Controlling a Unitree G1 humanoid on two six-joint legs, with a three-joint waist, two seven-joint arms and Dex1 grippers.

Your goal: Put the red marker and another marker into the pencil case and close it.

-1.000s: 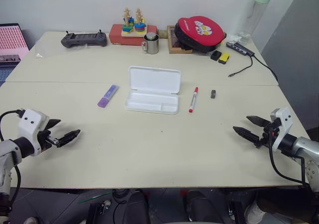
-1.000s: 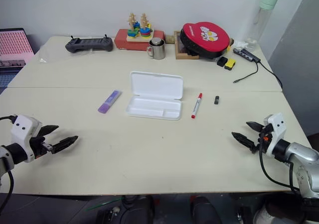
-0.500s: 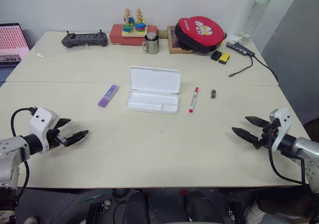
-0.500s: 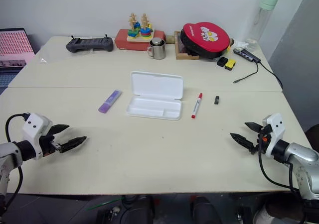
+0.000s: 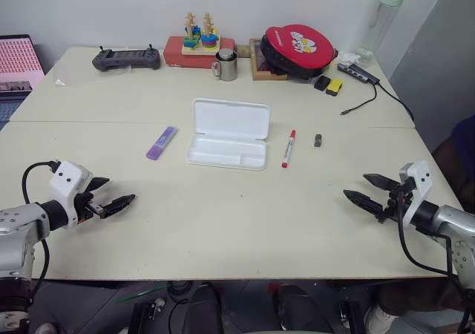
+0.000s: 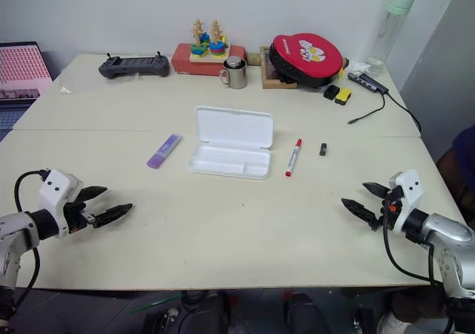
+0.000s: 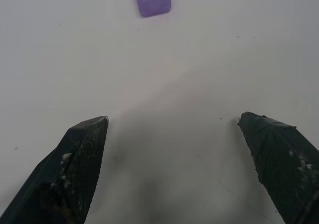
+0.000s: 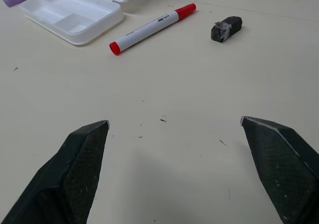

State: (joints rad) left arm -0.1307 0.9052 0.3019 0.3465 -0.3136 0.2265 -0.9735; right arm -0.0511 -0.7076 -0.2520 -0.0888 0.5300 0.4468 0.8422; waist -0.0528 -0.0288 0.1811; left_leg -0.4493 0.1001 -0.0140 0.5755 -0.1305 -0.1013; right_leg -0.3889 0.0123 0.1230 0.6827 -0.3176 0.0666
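- On the table, my left gripper (image 5: 116, 201) and right gripper (image 5: 366, 188) are wide open, holding nothing.
- I should reach the red marker (image 5: 287, 148) slowly, grab its middle.

pencil case (image 5: 227, 133) mid-table (image 5: 223, 215) | highlighter (image 5: 161, 142) left of it | marker (image 5: 288, 148) right of it

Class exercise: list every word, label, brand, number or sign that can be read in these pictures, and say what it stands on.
No text can be read for certain.
Slim white-barrelled red marker: a small dark print line on the barrel, too small to read.
Round red pouch at the back: a white cartoon design, no legible words.
Pink screen at the table's left edge: rows of tiny marks, blurred.
Open white plastic pencil case and chunky lilac highlighter: no marking visible.
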